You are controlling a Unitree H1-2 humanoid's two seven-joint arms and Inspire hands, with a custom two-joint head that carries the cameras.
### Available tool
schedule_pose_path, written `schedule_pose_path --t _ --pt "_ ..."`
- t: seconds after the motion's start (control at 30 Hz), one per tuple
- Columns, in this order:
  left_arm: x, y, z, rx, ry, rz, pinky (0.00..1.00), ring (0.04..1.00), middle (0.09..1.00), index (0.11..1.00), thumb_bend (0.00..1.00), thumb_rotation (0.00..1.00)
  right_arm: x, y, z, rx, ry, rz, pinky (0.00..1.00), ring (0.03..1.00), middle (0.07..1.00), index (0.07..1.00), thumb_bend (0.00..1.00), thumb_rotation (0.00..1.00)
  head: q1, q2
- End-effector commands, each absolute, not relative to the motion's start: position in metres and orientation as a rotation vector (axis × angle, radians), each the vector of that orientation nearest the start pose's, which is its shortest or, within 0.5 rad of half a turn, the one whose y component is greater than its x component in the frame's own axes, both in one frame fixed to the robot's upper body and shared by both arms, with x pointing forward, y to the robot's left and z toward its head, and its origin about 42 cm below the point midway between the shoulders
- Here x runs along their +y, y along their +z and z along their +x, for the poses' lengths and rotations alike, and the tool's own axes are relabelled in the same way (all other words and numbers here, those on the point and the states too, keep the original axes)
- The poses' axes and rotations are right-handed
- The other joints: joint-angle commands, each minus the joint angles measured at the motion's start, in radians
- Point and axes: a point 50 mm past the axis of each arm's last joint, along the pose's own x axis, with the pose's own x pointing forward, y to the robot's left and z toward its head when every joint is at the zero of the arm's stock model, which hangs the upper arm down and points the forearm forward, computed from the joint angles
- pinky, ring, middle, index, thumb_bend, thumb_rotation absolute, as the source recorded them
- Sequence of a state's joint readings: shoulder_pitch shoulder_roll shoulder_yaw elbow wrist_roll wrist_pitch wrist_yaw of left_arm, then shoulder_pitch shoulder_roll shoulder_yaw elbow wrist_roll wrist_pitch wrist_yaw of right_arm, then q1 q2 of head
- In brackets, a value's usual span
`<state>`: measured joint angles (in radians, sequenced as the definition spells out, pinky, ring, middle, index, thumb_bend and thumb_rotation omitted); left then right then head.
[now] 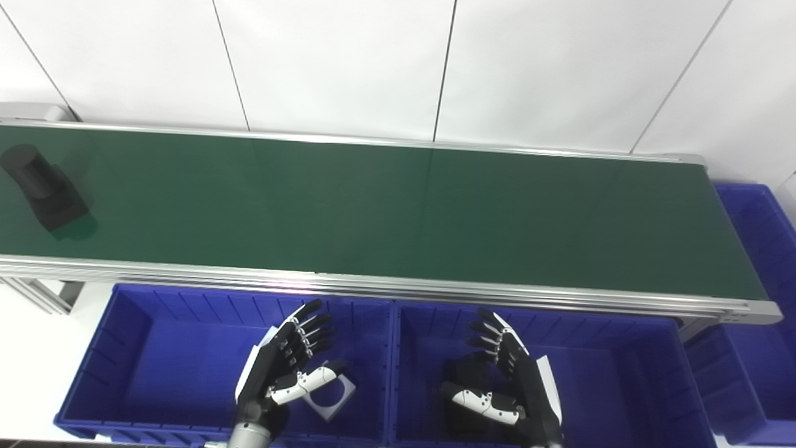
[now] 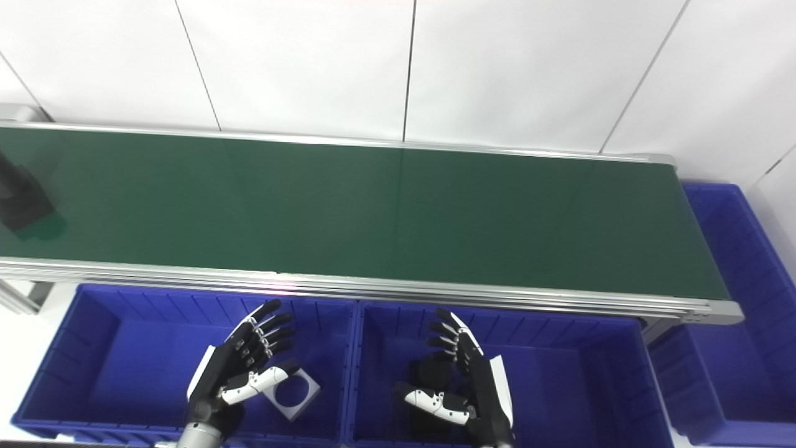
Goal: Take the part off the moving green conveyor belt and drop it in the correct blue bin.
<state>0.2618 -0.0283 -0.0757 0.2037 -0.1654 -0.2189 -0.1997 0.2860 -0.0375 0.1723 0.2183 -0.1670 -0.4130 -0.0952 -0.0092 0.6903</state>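
Observation:
A black part (image 1: 42,186), a cylinder on a blocky base, lies at the far left of the green conveyor belt (image 1: 385,211); in the right eye view it is cut by the left edge (image 2: 18,196). My left hand (image 1: 287,367) is open and empty above the left blue bin (image 1: 124,361). My right hand (image 1: 507,379) is open and empty above the middle blue bin (image 1: 622,386). Both hands are near the belt's front rail, far from the part.
A grey square piece with a round hole (image 1: 333,395) lies in the left bin under my left hand. A dark part (image 1: 466,373) sits in the middle bin under my right hand. A third blue bin (image 1: 758,249) stands past the belt's right end.

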Motion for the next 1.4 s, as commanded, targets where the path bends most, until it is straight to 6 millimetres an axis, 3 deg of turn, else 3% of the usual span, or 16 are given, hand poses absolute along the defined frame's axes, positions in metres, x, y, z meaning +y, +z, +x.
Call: schedule_pose_path --t 0.0,0.1,0.13,0.17,0.2,0.37,0.47,0.9,1.37 --pt "0.185 0.005 0.178 0.153 -0.150 -0.219 0.75 0.754 0.792 0.855 0.63 0.00 -0.192 0.008 0.163 0.004 0.072 -0.144 0.65 0.730 0.802 0.870 0.66 0.08 0.023 -0.012" --pt "0.182 0.003 0.177 0.155 -0.148 -0.222 0.75 0.753 0.791 0.857 0.63 0.00 -0.196 0.006 0.163 0.013 0.075 -0.154 0.65 0.733 0.805 0.875 0.66 0.10 0.087 -0.035" --pt "0.179 0.001 0.176 0.157 -0.149 -0.224 0.75 0.753 0.791 0.856 0.63 0.00 -0.198 0.005 0.163 0.018 0.073 -0.150 0.65 0.733 0.805 0.875 0.66 0.11 0.159 -0.054" --pt "0.177 0.000 0.176 0.157 -0.150 -0.225 0.74 0.751 0.790 0.853 0.63 0.00 -0.200 0.004 0.162 0.022 0.072 -0.148 0.66 0.735 0.806 0.877 0.66 0.10 0.159 -0.054" --pt "0.173 -0.001 0.176 0.159 -0.151 -0.220 0.74 0.750 0.790 0.851 0.63 0.00 -0.203 0.003 0.162 0.028 0.069 -0.141 0.66 0.737 0.807 0.878 0.65 0.09 0.216 -0.072" --pt "0.158 -0.005 0.176 0.153 -0.158 -0.202 0.70 0.724 0.773 0.836 0.68 0.00 -0.212 -0.002 0.162 0.052 0.061 -0.109 0.69 0.760 0.825 0.898 0.61 0.04 0.272 -0.088" --pt "0.153 -0.008 0.176 0.152 -0.153 -0.200 0.69 0.721 0.769 0.839 0.67 0.00 -0.216 -0.005 0.162 0.062 0.059 -0.110 0.69 0.757 0.824 0.905 0.59 0.03 0.309 -0.121" --pt "0.144 -0.019 0.178 0.151 -0.154 -0.193 0.69 0.702 0.755 0.817 0.72 0.00 -0.221 -0.013 0.165 0.093 0.059 -0.117 0.68 0.754 0.822 0.908 0.57 0.00 0.329 -0.197" --pt "0.141 -0.023 0.179 0.159 -0.158 -0.197 0.67 0.694 0.746 0.806 0.73 0.00 -0.220 -0.016 0.166 0.103 0.051 -0.108 0.67 0.745 0.814 0.901 0.57 0.00 0.315 -0.227"
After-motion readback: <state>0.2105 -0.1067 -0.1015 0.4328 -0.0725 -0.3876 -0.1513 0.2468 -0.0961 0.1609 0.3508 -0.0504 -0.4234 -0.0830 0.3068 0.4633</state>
